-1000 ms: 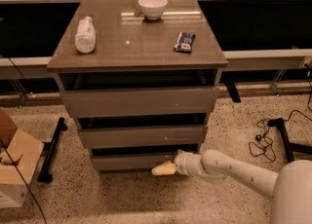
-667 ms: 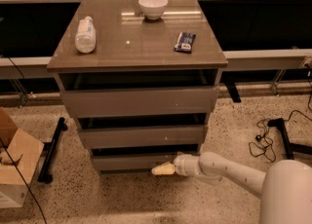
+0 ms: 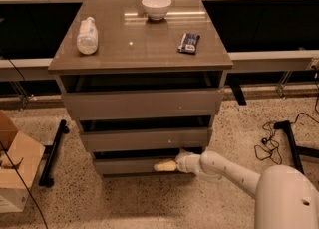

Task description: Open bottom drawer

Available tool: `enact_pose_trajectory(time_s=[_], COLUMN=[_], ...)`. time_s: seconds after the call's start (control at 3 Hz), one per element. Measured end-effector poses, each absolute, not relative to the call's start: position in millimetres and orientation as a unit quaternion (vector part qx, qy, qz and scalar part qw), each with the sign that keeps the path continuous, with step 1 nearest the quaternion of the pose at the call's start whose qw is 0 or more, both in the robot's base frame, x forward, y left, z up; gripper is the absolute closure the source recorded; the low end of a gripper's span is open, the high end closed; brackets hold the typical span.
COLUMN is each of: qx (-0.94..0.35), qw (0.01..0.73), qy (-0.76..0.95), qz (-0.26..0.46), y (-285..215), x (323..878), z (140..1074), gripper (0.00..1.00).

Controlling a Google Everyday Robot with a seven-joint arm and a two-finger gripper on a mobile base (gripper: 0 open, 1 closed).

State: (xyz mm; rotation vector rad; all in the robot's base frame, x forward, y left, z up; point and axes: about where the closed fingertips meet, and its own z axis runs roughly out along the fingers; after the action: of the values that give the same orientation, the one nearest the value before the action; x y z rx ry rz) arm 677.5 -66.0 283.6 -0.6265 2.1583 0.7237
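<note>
Three-drawer cabinet [image 3: 142,104] stands on a speckled floor, seen from above and in front. The bottom drawer [image 3: 124,166] is the lowest of the three fronts, just above the floor, with a narrow dark gap along its upper edge; how far it stands out from the cabinet body cannot be determined. The middle drawer [image 3: 144,139] and top drawer [image 3: 142,103] sit above it, each with a similar dark gap over its front. The gripper [image 3: 165,166] is at the right part of the bottom drawer front, its pale yellowish tip lying against or just in front of that panel and pointing left. Whether the jaws are open or closed cannot be told, but they have hold of nothing. The white arm [image 3: 224,169] runs from the lower right corner of the view up and left to the gripper. On the cabinet's glossy brown surface [image 3: 139,54]: a white bowl [image 3: 156,7] upright near the back edge at centre, a clear bottle [image 3: 87,36] lying on its side at the left, and a dark packet [image 3: 189,43] lying flat at the right, all well apart from each other. On the floor, a cardboard box [image 3: 15,168] sits at the far left, and black cables [image 3: 269,141] lie to the right of the cabinet.
</note>
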Motion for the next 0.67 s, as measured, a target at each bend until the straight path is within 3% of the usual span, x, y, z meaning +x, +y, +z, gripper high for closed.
enact_pose_trajectory(time_s=[0.67], qx=[-0.255], qw=[0.378], qy=[0.842], qz=[0.29], y=[-52.1], x=[708.6], z=[271.3], gripper=[0.0])
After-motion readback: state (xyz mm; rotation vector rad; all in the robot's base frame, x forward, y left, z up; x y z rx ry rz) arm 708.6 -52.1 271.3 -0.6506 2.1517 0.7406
